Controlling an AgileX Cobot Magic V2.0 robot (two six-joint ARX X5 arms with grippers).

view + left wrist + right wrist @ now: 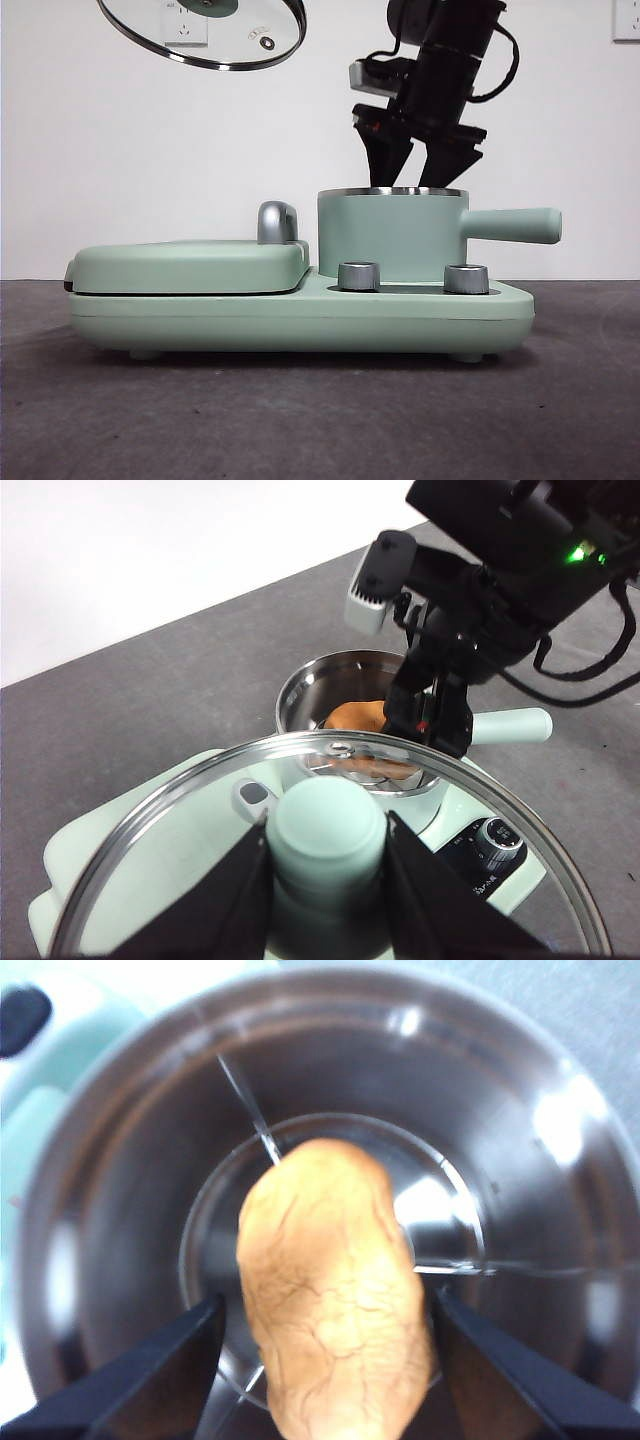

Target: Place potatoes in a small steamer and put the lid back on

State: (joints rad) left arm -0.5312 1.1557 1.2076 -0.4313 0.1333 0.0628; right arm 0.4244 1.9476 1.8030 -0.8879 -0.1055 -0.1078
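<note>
Potato: I see one lumpy orange-brown potato down inside the pot. It lies on the shiny steel floor, between the two black jaws of my right gripper.
Pot: the small green pot sits on the right side of the green cooker base. Its long handle sticks out to the right in the front view. From my left wrist camera I can look into the steel inside and see a bit of the potato there.
Right gripper: my right gripper reaches down into the top of the pot from above. Its jaws stand apart, one on each side of the potato. I see a little gap on each side, so they look spread and not squeezing it.
Lid: the round glass lid with the steel rim is up in the air, high and to the left of the pot. In the front view the lid shows at the top, tilted, over the flat griddle.
Left gripper: my left gripper is closed on the lid's little green knob, one jaw on each side of it, touching.
Griddle: the flat green griddle lies closed on the left of the base, with a silver handle just beside the pot.
Knobs: two silver knobs sit on the base in front of the pot.
</note>
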